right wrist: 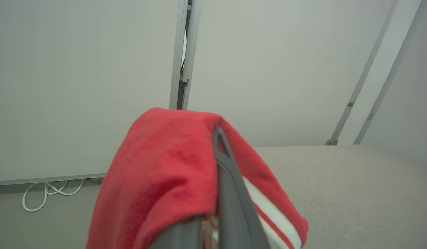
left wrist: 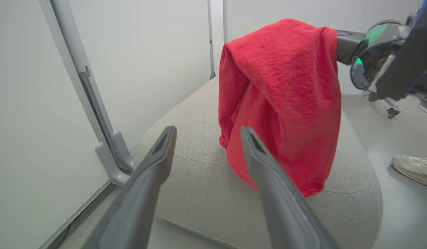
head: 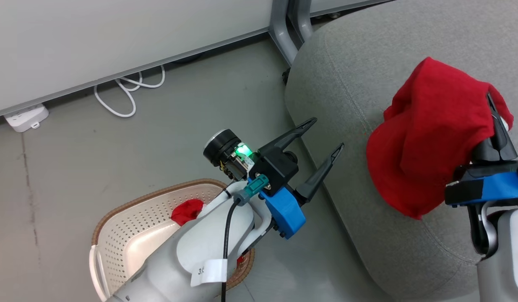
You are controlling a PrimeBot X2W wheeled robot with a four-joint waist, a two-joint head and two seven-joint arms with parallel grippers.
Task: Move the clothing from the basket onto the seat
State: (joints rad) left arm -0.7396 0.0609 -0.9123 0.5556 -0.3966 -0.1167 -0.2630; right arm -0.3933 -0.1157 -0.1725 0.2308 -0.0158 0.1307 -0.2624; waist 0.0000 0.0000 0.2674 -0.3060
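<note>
**Red garment poised above the seat, second piece waiting in the basket**

Head camera: The right gripper [head: 491, 105] has its two fingers pressed together on a red garment [head: 430, 134], which hangs in a bunched fold over the near left part of the grey seat [head: 368, 63]. The seat lies directly beneath the cloth, so the coming move looks like a short lowering and a release rather than a reach. The left gripper [head: 328, 133] is spread wide and empty above the floor [head: 74, 167], between seat and basket [head: 133, 235], its tips aimed at the seat's edge. A second red piece [head: 186, 211] lies in the basket, behind and below that wrist. The left arm is by far the nearer one to it. A white cable [head: 122, 115] and a power strip [head: 26, 118] lie at the far side.

Left wrist camera: This side-on angle supplies the hang of the cloth. Its long axis runs up and down, with the top draped over the right arm's fingers and the hem low against the seat's front. Whether the hem touches the upholstery cannot be told. A person's pale shoe [left wrist: 415, 167] rests on the floor past the seat.

Right wrist camera: Up close, the cloth folds over the closed fingers. The white stripe trim [right wrist: 268, 214] shows on the garment's underside, a detail the wider angles do not give. The seat top spreads ahead and to the right.
</note>
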